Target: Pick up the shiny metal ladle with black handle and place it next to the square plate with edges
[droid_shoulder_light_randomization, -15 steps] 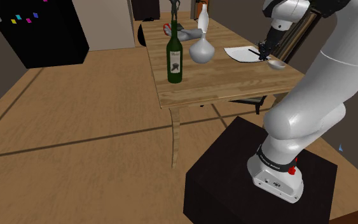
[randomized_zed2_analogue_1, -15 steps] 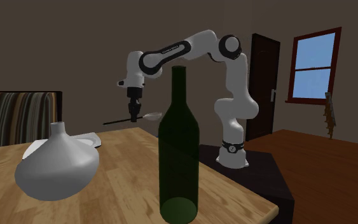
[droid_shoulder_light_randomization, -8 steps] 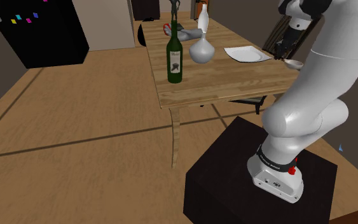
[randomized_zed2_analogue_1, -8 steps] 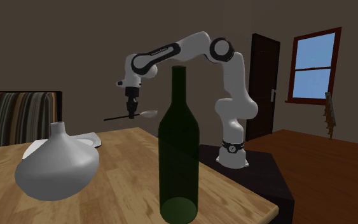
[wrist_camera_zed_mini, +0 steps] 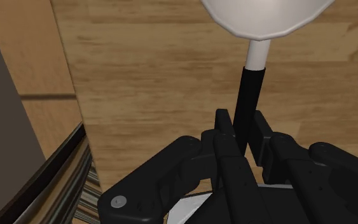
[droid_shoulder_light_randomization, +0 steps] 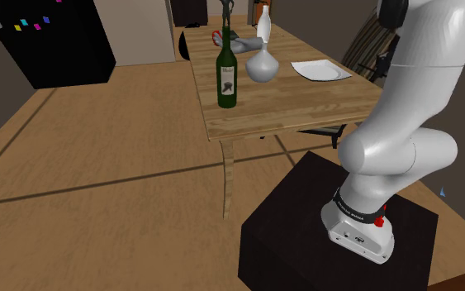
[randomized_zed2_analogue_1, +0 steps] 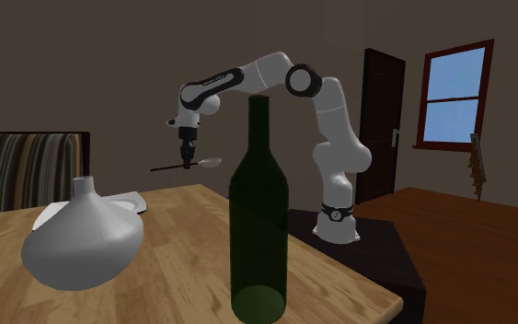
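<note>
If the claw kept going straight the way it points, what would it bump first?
The claw, holding the ladle, points down at bare wood. It would likely hit that first; table or floor, I cannot tell.

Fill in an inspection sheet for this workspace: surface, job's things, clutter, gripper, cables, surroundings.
Surface: wooden table.
Job's things: ladle held in the air, clear of the table; white square plate lying flat on the table.
Clutter: green bottle and grey vase, both upright on the table.
Gripper: gripper shut on the ladle's black handle.
Cables: nothing seen.
Surroundings: window, dark door, striped sofa.
</note>
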Controlling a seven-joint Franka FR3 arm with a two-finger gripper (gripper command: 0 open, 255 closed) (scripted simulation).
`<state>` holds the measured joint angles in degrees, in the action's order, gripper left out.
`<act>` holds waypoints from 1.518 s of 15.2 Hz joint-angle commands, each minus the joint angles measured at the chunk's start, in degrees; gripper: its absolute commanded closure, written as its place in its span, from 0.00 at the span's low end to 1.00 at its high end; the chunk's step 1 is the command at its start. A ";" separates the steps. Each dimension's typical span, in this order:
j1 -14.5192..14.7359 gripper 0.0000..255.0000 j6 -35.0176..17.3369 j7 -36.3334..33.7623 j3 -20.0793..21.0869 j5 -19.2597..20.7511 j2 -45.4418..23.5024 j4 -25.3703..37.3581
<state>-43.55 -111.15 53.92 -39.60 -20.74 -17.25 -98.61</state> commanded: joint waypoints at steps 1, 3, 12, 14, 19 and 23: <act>-0.63 1.00 -0.55 0.97 0.08 -0.67 -0.88 -0.02; -0.70 1.00 -1.83 1.42 0.28 -1.15 -1.36 -0.98; -1.28 1.00 -7.30 3.72 1.39 -3.79 -4.09 -4.57; -1.48 1.00 -8.45 4.28 1.71 -4.47 -4.81 -5.21; -1.93 1.00 -10.71 5.45 2.42 -5.91 -6.36 -6.35; -1.93 1.00 -10.71 5.45 2.42 -5.92 -6.36 -6.34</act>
<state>-45.48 -121.84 59.35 -37.18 -26.65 -23.60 -104.94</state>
